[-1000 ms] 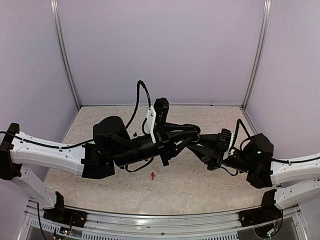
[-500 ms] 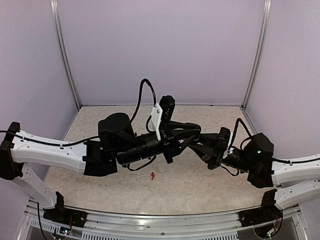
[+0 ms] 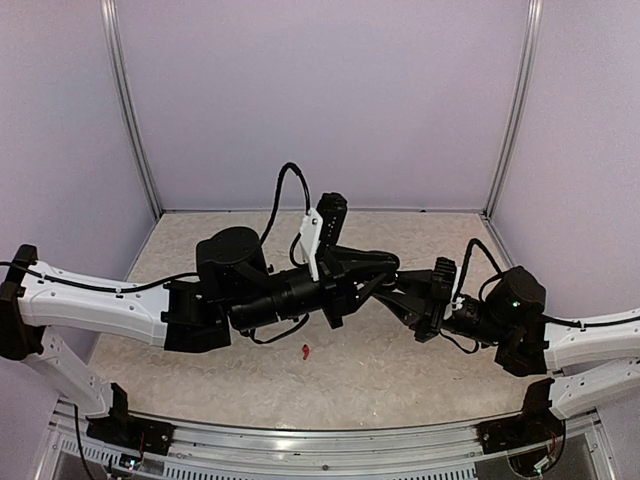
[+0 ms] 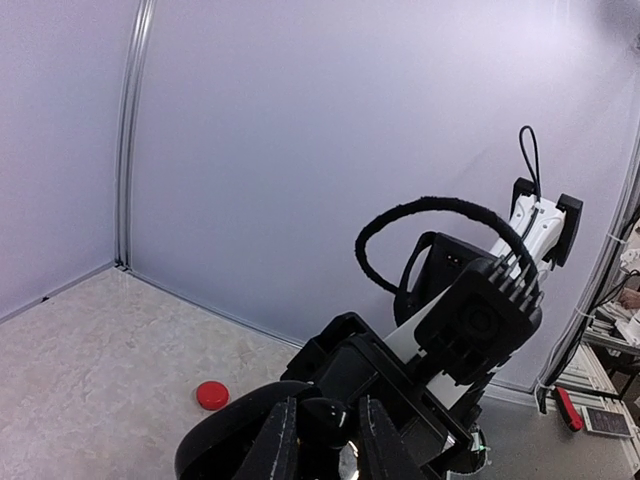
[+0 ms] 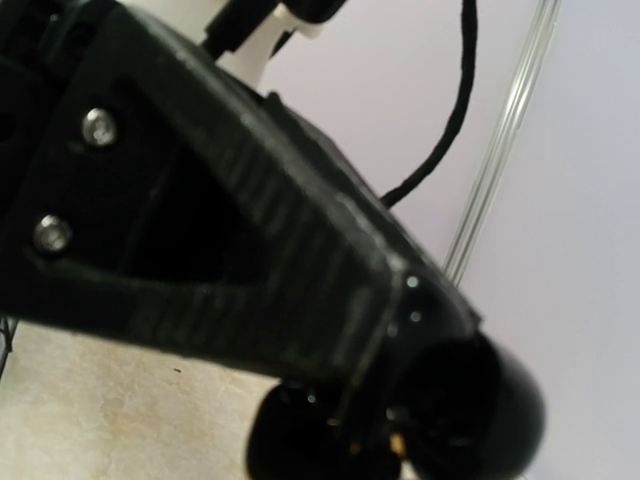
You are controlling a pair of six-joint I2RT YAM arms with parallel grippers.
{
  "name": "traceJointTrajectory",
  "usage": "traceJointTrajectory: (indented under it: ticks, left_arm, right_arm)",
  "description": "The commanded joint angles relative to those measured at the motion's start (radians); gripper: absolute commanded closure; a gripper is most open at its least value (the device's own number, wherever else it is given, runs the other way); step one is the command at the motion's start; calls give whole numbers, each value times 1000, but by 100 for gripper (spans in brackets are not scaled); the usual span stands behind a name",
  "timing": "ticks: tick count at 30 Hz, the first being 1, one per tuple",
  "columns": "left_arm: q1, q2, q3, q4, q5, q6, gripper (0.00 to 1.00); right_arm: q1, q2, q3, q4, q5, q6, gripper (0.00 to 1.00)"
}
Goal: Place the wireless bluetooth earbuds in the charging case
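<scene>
**Grippers nose to nose over mid-table; red earbud alone on the surface**

From above: both arms stretched inward, left gripper (image 3: 393, 271) and right gripper (image 3: 404, 288) nose to nose over the middle of the table (image 3: 420, 380). Tips overlapping, any gap between them impossible to make out.

Left gripper closed down to a narrow slot. In its wrist view, two fingers (image 4: 282, 448) upright at the bottom edge, a small rounded black bit (image 4: 322, 418) pinched between them. Too dark to say whether an earbud. Just beyond, the right arm's wrist, square end facing the camera.

Right gripper closed as well. Own fingers not to be picked out in its wrist view, crossed from corner to corner by the left gripper's ribbed black body. Glossy black lump (image 5: 480, 400) at the lower edge, right under that body. Cannot tell whether held, nor by which gripper.

Red earbud (image 3: 304, 350) lying on the table, touched by nothing. Well apart from both sets of tips: to their left and nearer the bases, just on the near side of the left forearm. In plain sight from above only.

Red disc (image 4: 211, 395) flat on the table, seen only in the left wrist view. Beyond and left of the fingers there, clear of them.
</scene>
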Motion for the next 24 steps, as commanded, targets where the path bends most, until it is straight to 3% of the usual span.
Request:
traceJointTrajectory:
  ticks: [1,24]
  left_arm:
    - [32,24,-52,-196,-93,-12,80]
    - [46,18,-62,-233,-106,-27,76]
  right_arm:
    - [20,-62,19,189,-71,-9,100]
    - [20,-53,13,203,-68,-6,100]
